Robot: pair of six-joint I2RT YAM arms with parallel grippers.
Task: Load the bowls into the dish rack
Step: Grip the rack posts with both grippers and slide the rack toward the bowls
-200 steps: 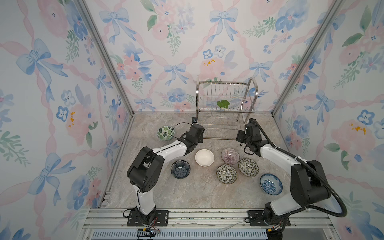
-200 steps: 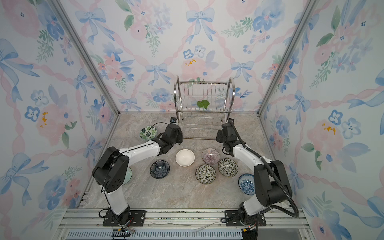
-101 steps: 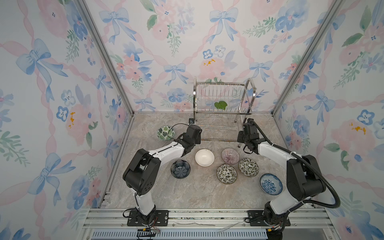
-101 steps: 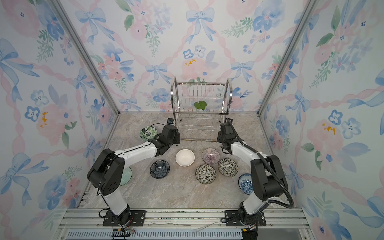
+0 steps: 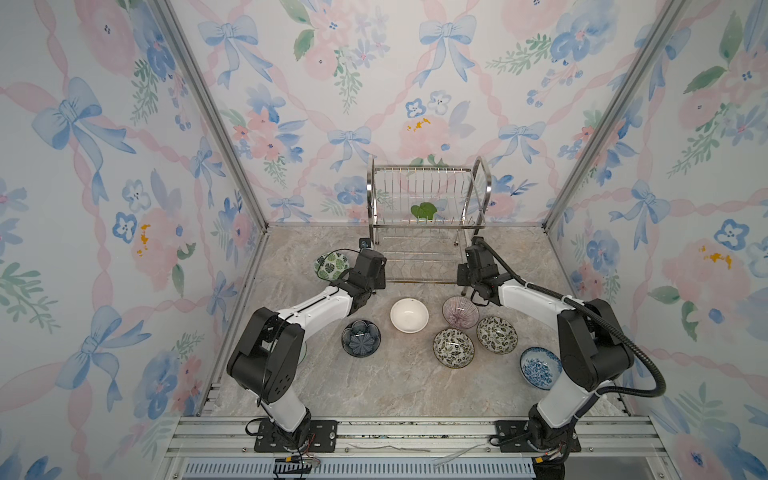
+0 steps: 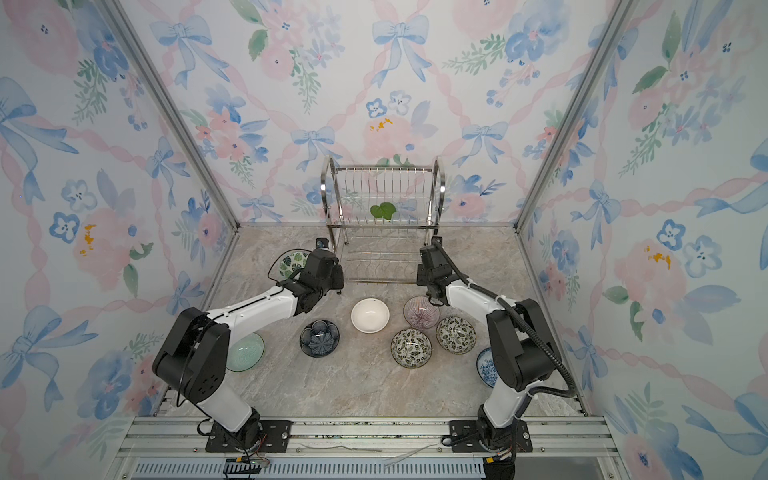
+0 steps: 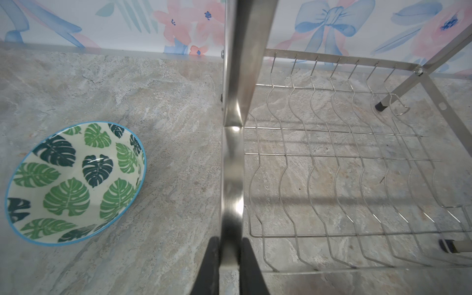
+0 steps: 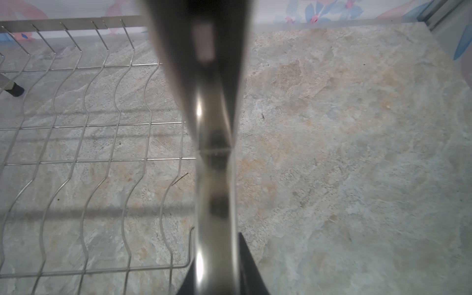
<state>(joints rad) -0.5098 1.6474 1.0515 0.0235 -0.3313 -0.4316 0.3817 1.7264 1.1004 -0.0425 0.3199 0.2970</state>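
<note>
The dish rack (image 5: 424, 168) (image 6: 384, 168), a two-tier steel wire rack, stands at the back of the table. My left gripper (image 7: 229, 245) is shut on its front left tube (image 7: 231, 166), and my right gripper (image 8: 215, 255) is shut on the front right tube (image 8: 214, 127). The green-leaf bowl (image 5: 332, 266) (image 7: 74, 184) lies just left of the rack. In front of it lie the white bowl (image 5: 409, 316), purple-lined bowl (image 5: 460, 311), dark blue flower bowl (image 5: 360, 338), two black-white leaf bowls (image 5: 453, 348) (image 5: 497, 334) and the blue-white floral bowl (image 5: 538, 368).
A pale green bowl (image 6: 245, 352) lies partly under my left arm in a top view. Something green and leaf-shaped (image 5: 423, 211) shows in the rack's upper tier. Flowered walls close in the marble table (image 5: 374, 390) on three sides; a metal rail (image 5: 415, 432) runs along the front.
The right gripper has closed on the rack's front right tube. The rack has slid to the left with both grippers on it.
</note>
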